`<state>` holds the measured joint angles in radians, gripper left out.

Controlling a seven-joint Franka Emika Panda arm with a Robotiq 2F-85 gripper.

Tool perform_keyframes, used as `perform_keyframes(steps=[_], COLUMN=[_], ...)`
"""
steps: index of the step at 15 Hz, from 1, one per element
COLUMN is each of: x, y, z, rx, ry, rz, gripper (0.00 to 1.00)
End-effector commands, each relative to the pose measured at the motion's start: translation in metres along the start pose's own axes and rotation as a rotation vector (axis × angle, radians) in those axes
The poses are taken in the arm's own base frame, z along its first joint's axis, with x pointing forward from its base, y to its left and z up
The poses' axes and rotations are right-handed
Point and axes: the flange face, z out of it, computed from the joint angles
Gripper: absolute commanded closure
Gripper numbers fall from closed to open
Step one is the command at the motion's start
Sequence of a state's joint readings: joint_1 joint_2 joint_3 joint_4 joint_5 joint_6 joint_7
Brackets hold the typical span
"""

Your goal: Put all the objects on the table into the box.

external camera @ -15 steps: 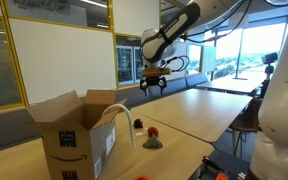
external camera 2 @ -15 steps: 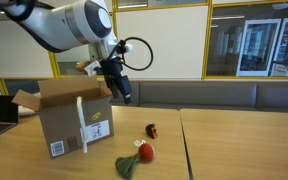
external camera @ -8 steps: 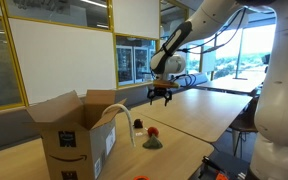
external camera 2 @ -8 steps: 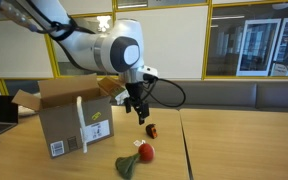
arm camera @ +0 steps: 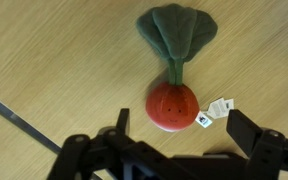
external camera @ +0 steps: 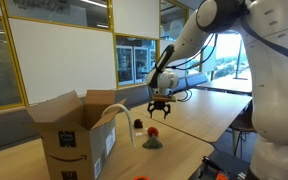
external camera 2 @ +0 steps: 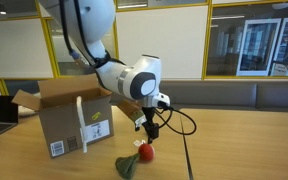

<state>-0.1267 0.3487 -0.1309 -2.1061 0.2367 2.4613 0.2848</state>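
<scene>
Plainly, the gripper [external camera 2: 149, 130] hangs low over the table [external camera 2: 244, 150], near the box [external camera 2: 69, 120], its black jaws spread wide and holding nothing. In the wrist view they stand to either side of a soft plush [arm camera: 172, 105] without touching it. The plush has a round, red, felt-like body, a bunch of dull green leaves fanning away from it, and a small white tag at one side (the print is too small to read). It lies flat on the table beside the box, outside it.

The box is brown corrugated cardboard, flaps up, with a black arrow logo and a white label on its sides. A smooth white tube [external camera: 121, 112] arches from the box's rim down to the tabletop.

The table is pale wood grain, matte, with a seam running across it beyond the box. Behind the box stand glass partitions in yellow frames, a plain white wall panel, more tables and bright windows.
</scene>
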Motion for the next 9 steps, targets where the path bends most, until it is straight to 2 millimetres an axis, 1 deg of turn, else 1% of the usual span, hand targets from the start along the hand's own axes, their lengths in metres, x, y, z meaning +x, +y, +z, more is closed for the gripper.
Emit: perform_keyframes(steps=[1,2,5,9], x=[0.038,0.045,0.061,0.074], y=[-0.014,-0.014,-0.011,-0.006], z=[0.026,0.037,0.06,0.082], rx=[-0.029,-0.037,-0.045,-0.049], ry=[-0.014,-0.019,-0.033,-0.063], rz=[-0.003,-0.001,0.004,0.016], gripper=[0.0,0.0,0.0,0.0])
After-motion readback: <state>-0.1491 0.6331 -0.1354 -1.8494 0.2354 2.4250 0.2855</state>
